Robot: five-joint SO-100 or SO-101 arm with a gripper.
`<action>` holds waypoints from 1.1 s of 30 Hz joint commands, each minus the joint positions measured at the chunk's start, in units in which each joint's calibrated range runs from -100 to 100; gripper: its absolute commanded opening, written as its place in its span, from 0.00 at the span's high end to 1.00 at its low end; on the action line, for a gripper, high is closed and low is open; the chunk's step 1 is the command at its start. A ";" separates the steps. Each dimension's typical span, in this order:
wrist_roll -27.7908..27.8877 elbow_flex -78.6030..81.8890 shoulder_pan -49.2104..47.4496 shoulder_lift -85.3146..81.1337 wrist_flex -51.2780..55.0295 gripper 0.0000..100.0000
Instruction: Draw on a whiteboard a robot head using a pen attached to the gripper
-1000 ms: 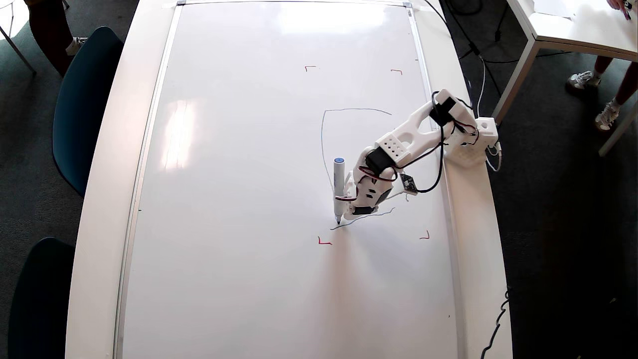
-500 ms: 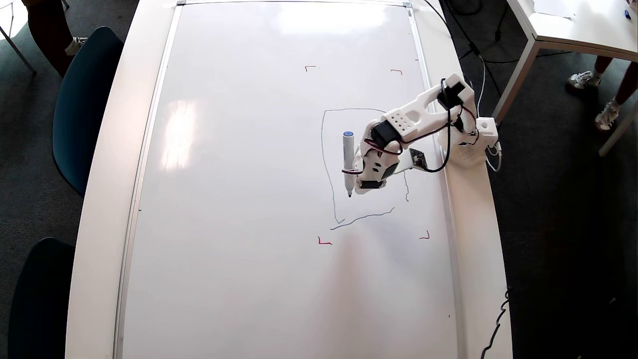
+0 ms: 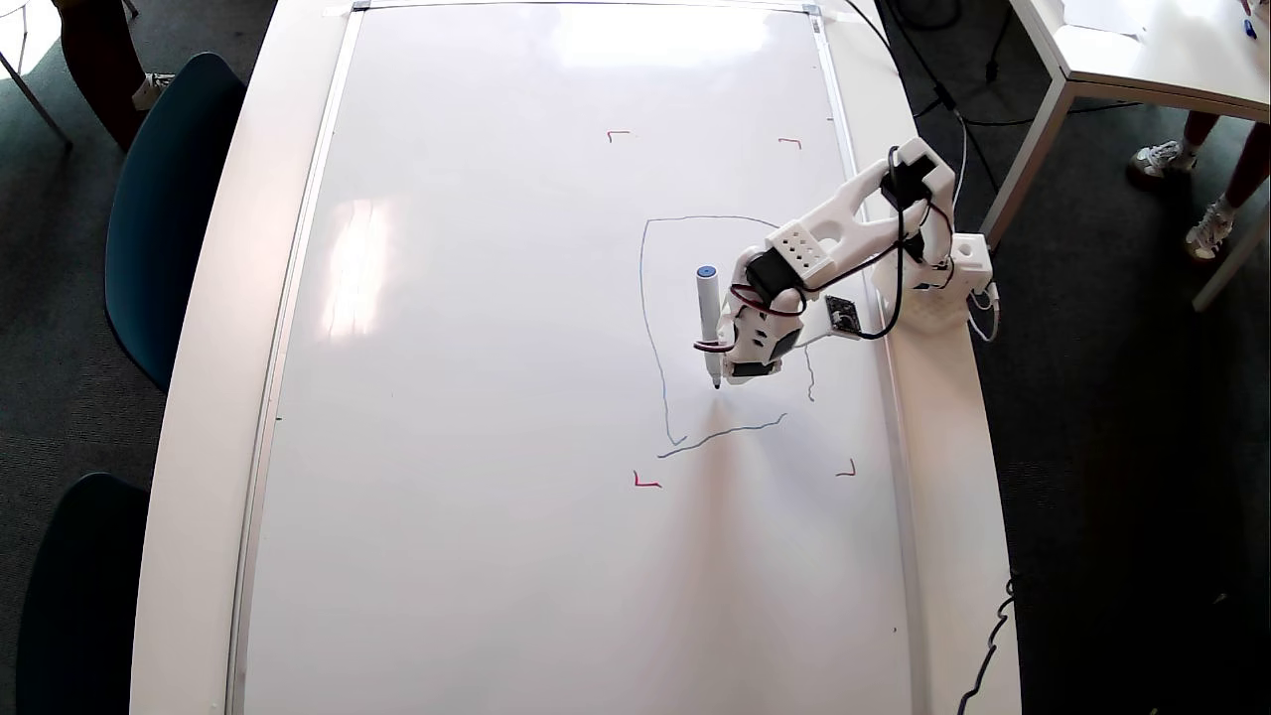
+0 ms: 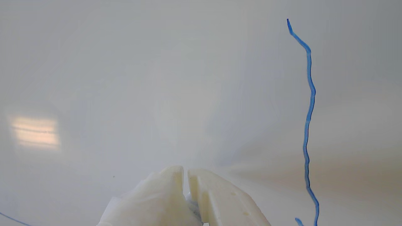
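Observation:
The whiteboard (image 3: pixel 496 397) covers most of the table in the overhead view, with small red corner marks. The robot head (image 3: pixel 643 298) is a thin wobbly outline: a top line, a long left side, a slanted bottom stroke and a short right piece. The pen (image 3: pixel 709 323), white with a blue cap, is strapped to the side of my gripper (image 3: pixel 745 375); its tip sits inside the outline, above the bottom stroke. In the wrist view my gripper (image 4: pixel 185 171) is shut with nothing between its fingers, and a blue line (image 4: pixel 309 110) runs down the right of that view.
The arm's base (image 3: pixel 938 288) stands on the table's right rim with cables trailing off. Two dark chairs (image 3: pixel 164 199) sit along the left side. Another white table (image 3: pixel 1142 50) and a person's legs (image 3: pixel 1216 199) are at the top right.
The pen left the outline's lower left corner, rose toward the upper part, then shifted right. Its tip now sits inside the outline, and the arm has folded back toward its base.

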 commanded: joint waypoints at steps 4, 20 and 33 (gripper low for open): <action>0.11 0.09 0.30 -3.24 -0.24 0.99; 0.17 -0.82 1.26 2.49 -5.19 0.99; 0.17 -2.18 3.03 5.36 -8.75 0.99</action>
